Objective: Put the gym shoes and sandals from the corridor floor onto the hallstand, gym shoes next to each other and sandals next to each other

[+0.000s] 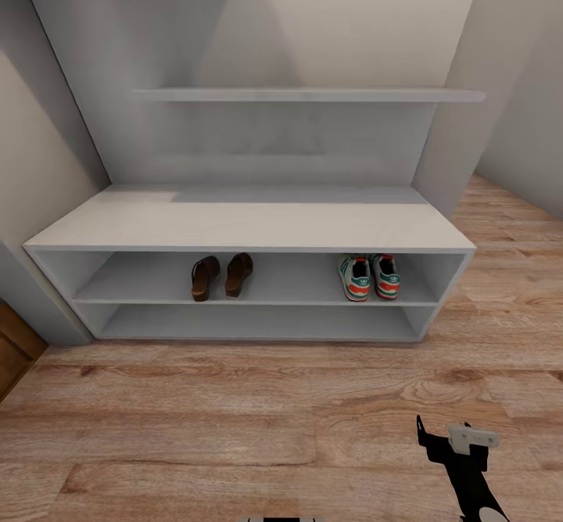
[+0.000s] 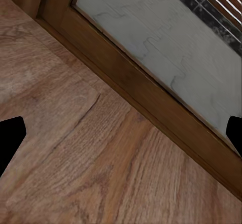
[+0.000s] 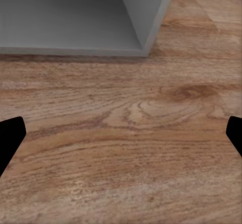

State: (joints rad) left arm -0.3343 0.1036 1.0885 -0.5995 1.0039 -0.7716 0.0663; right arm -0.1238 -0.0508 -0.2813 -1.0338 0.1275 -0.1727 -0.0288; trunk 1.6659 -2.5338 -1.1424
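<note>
Head view: sandals and gym shoes paired on the hallstand's upper shelf; right claw and left claw wide, empty; best retreat gently.

No readable text

The gym shoes carry only small patches, too small to read; the hallstand and the sandals bear no letters or numbers.

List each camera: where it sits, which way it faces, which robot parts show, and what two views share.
Head: high, facing forward-down at hallstand, sandals, gym shoes; right claw low.
Left wrist: faces corridor floor and a door threshold; open fingertips at edges.
Right wrist: faces floor and hallstand's corner; open fingertips.
Shared: hallstand, floor.
</note>
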